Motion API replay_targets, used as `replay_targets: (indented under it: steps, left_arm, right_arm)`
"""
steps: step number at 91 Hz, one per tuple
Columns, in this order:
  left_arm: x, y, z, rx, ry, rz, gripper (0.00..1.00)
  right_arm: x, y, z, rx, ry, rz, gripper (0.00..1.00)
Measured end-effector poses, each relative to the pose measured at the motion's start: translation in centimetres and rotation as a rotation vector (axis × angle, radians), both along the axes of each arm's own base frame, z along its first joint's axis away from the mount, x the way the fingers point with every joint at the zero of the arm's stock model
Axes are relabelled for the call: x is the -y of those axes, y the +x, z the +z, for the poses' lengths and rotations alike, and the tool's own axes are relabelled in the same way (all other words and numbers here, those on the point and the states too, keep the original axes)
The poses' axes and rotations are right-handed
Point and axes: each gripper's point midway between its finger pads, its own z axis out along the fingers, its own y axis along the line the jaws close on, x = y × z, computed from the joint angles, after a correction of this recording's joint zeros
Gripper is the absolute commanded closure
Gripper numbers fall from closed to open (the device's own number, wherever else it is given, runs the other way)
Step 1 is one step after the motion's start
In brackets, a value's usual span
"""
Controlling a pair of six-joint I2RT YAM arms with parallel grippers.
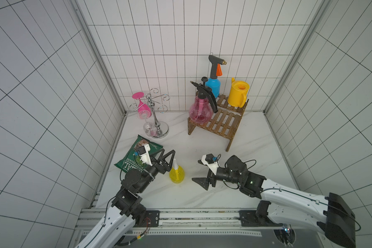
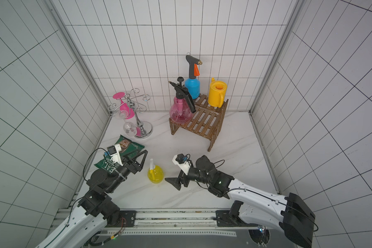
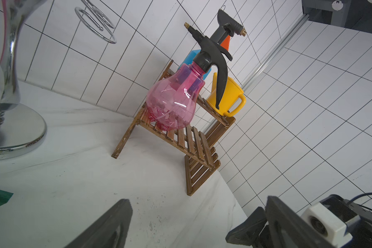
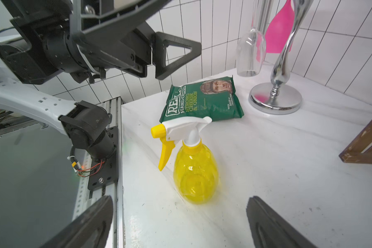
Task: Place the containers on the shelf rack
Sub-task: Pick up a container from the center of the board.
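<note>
The white table [image 1: 256, 161] carries everything. The rack [image 1: 221, 124] stands at its back, close to the rear wall. On the rack's lower tier, at the left end, sits the pink sprayer [image 1: 200, 111], with bare slats beside it. On the upper tier stand the blue bottle [image 1: 213, 85] and the watering can [image 1: 236, 94], well apart.

Left of the rack, near the same wall, is the chrome glass holder [image 1: 157, 122]. A pink glass [image 1: 142, 107] and a clear glass [image 1: 149, 128] hang from it upside down. Farther from the rack, towards the robot and to the left, lies the green crisp bag [image 1: 127, 163].

The small yellow bottle [image 1: 176, 175] stands upright on the table, well in front of the rack and not on it. The left gripper [image 1: 168, 151] hangs over the bag's near edge, just beside that bottle, with its jaws spread and empty. The right gripper [image 1: 199, 183] faces the bottle from the other side, near but not touching it, its jaws also wide apart and holding nothing.
</note>
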Motion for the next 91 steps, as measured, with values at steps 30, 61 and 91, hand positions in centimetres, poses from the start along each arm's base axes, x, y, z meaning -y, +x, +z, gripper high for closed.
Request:
replay_targets:
  steps: [30,61,91]
  left_arm:
    - [-1.4,0.8,-0.8,-0.014,0.014,0.091,0.01]
    - [-3.3,0.6,-0.8,-0.003,-0.009,0.177,0.01]
    - [-4.8,0.8,-1.1,-0.033,-0.053,0.259,0.01]
  right_arm:
    - [-2.5,-1.2,-1.8,-0.022,-0.082,0.001,0.00]
    - [-3.0,-2.0,-2.6,-0.049,-0.102,-0.069,0.00]
    - [-3.4,-2.0,-3.0,-0.103,-0.111,-0.148,0.02]
